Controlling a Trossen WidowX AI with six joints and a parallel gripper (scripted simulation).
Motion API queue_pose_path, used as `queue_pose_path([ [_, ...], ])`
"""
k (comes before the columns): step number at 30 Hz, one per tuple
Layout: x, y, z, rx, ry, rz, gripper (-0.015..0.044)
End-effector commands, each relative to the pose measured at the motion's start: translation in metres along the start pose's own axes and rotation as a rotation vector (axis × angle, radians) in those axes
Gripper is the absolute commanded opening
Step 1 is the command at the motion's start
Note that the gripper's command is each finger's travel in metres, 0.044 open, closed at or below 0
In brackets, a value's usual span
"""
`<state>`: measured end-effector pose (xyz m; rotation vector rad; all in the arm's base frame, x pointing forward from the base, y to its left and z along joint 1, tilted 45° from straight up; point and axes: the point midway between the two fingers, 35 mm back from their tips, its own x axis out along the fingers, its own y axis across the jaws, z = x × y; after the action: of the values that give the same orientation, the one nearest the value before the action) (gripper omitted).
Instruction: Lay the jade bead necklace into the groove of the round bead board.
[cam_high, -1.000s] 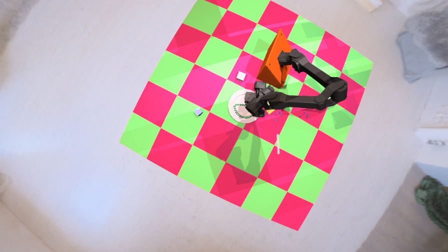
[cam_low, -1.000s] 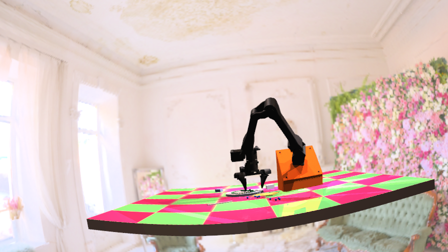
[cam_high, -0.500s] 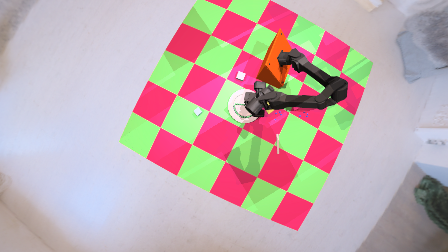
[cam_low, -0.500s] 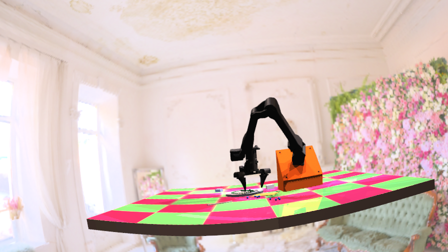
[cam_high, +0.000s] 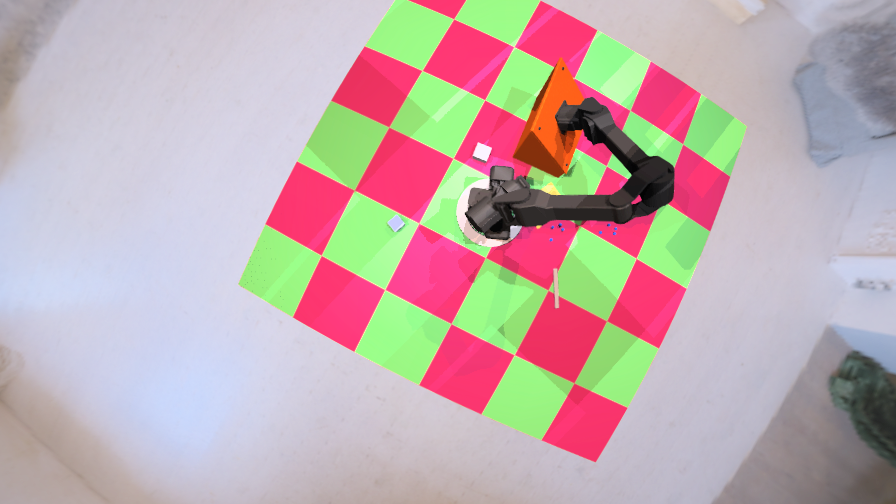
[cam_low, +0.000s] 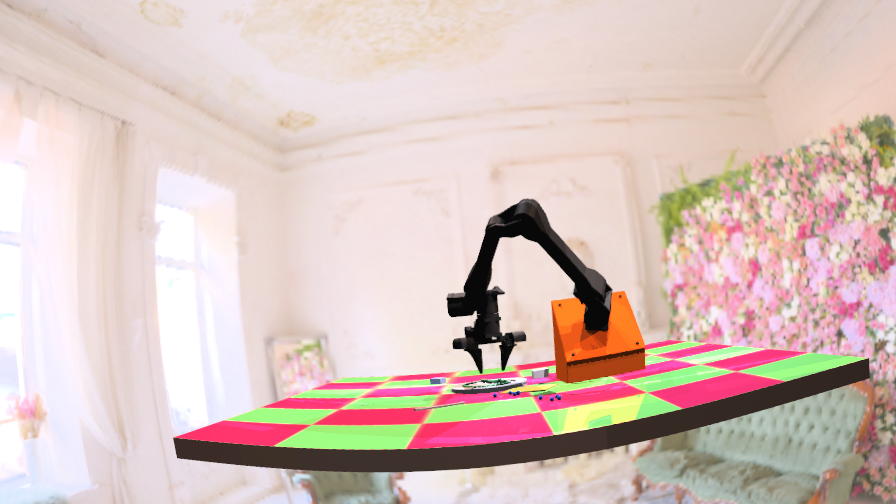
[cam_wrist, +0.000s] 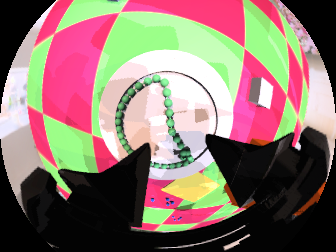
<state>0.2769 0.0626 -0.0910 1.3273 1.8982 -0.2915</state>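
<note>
The round white bead board (cam_high: 461, 219) (cam_low: 459, 389) (cam_wrist: 226, 100) lies flat, with a dark circular groove (cam_wrist: 217, 117) in its top. The jade bead necklace (cam_wrist: 169, 103) (cam_low: 494, 382) lies on it. In the wrist view its left run follows the groove from the top round to the bottom. Its other run cuts down across the inside of the ring, and beads bunch at the lower right. The right side of the groove is bare. My gripper (cam_wrist: 178, 142) (cam_low: 492, 371) is open and empty, a little above the board. The fingers hide part of the board's near side.
A white block (cam_high: 481, 151) (cam_low: 540, 372) (cam_wrist: 264, 93) and a blue-grey block (cam_high: 395, 223) (cam_low: 437, 381) stand near the board. A yellow flat piece (cam_high: 550, 188) (cam_wrist: 192, 187), small blue balls (cam_high: 551, 239) and a thin stick (cam_high: 556, 288) lie around it. The orange arm base (cam_high: 546, 128) (cam_low: 573, 319) stands behind.
</note>
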Motion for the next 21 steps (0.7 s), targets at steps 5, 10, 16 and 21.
queue_pose_path([
  [5, -0.012, 0.005, 0.038, 0.003, -0.002, -0.002, 0.0120],
  [10, 0.001, 0.005, 0.038, 0.003, -0.001, -0.002, 0.0120],
  [16, -0.002, 0.005, 0.037, 0.000, -0.003, 0.000, 0.0120],
  [21, 0.005, 0.005, 0.037, 0.001, -0.003, 0.000, 0.0120],
])
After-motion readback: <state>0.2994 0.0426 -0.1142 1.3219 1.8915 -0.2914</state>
